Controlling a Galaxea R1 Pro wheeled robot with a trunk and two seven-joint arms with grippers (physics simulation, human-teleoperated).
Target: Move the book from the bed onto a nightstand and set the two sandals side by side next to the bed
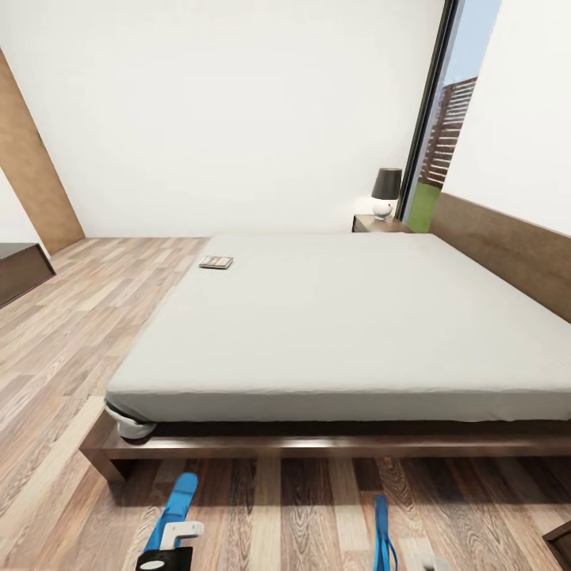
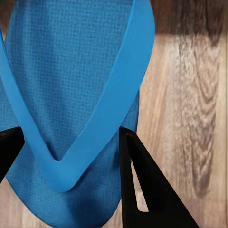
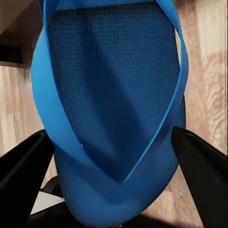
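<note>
The bed point(image 1: 349, 317) takes up the middle of the head view, and the book point(image 1: 216, 262) lies flat near its far left corner. A nightstand point(image 1: 379, 224) stands at the far side, by the headboard point(image 1: 507, 246). In front of the bed frame, my left gripper point(image 1: 174, 539) holds one blue sandal point(image 1: 178, 500) above the floor. In the left wrist view that sandal point(image 2: 71, 71) sits between the black fingers point(image 2: 142, 190). My right gripper point(image 3: 110, 132) is shut on the other sandal point(image 3: 114, 85), which appears edge-on point(image 1: 383, 531) in the head view.
A black-shaded lamp point(image 1: 386, 190) stands on the nightstand beside a tall window point(image 1: 444, 135). Low dark furniture point(image 1: 20, 270) and a wooden panel point(image 1: 32, 174) stand at the left. A dark wooden corner point(image 1: 559, 539) shows at the bottom right. Plank floor point(image 1: 87, 317) lies left of the bed.
</note>
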